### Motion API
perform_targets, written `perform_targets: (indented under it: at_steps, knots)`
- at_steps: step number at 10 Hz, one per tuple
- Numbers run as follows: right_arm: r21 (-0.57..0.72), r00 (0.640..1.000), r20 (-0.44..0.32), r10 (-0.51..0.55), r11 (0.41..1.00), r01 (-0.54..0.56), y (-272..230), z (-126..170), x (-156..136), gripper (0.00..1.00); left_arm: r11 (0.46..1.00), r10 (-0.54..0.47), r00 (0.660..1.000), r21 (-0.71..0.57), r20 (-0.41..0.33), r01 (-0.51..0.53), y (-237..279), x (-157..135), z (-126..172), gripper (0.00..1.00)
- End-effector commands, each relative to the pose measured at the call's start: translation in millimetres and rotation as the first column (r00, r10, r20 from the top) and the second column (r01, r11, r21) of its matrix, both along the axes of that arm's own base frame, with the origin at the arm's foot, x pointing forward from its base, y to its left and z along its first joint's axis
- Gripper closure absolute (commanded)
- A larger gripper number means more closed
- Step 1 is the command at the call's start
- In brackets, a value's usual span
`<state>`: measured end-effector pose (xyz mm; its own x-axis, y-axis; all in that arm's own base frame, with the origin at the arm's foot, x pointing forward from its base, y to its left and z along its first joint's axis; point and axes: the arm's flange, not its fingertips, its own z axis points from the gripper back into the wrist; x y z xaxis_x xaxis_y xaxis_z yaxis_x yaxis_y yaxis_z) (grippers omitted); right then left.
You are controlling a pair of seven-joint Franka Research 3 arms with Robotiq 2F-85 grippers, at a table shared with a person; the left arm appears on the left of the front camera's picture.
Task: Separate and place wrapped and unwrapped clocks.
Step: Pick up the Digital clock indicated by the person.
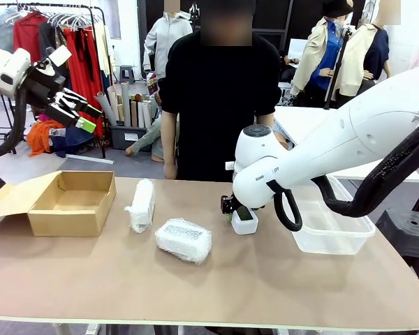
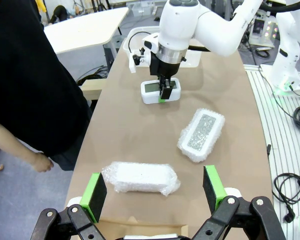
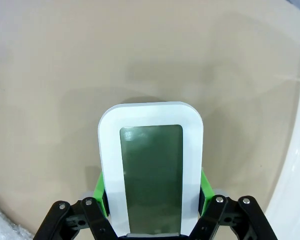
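Note:
The unwrapped clock (image 1: 245, 221), white with a grey-green screen, lies on the table right of centre. My right gripper (image 1: 239, 211) comes down on it from above. In the right wrist view the green pads (image 3: 98, 192) press both long sides of the clock (image 3: 151, 165), so the right gripper (image 3: 151, 200) is shut on it. Two bubble-wrapped clocks lie to the left, one (image 1: 141, 204) farther back and one (image 1: 184, 240) nearer the front. My left gripper (image 1: 78, 112) hangs open, high at the far left. Its wrist view looks down on both wrapped clocks (image 2: 140, 178) (image 2: 201, 134) and the bare clock (image 2: 160, 92).
An open cardboard box (image 1: 73, 202) stands at the table's left end. A clear plastic bin (image 1: 328, 229) sits at the right, just beside the gripped clock. A person in black stands at the far edge.

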<state>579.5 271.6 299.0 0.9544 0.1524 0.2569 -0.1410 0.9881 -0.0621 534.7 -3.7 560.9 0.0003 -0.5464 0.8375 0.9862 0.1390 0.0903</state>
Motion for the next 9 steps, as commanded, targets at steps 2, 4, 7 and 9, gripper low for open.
perform_targets:
  at_steps: [2, 4, 7, 9]
  knots:
    - [-0.008, 1.000, -0.004, -0.002, 1.000, 0.002, 1, 23, 1, 0.82, 1.000, 0.005, 1.000, -0.002, 0.006, -0.005, 0, -1, 2, 0.00]
    - [0.010, 1.000, -0.028, 0.004, 1.000, -0.003, 3, 49, -3, 0.82, 1.000, 0.005, 1.000, -0.002, 0.006, -0.005, 0, -1, 2, 0.00]
    - [0.007, 0.995, -0.103, 0.004, 1.000, -0.003, 15, 107, -1, 0.82, 1.000, 0.005, 1.000, -0.002, 0.006, -0.005, 0, -1, 2, 0.00]
    - [0.060, 0.992, -0.110, 0.062, 0.997, -0.056, 19, 146, 1, 0.82, 1.000, 0.005, 1.000, -0.002, 0.006, -0.005, 0, -1, 2, 0.00]
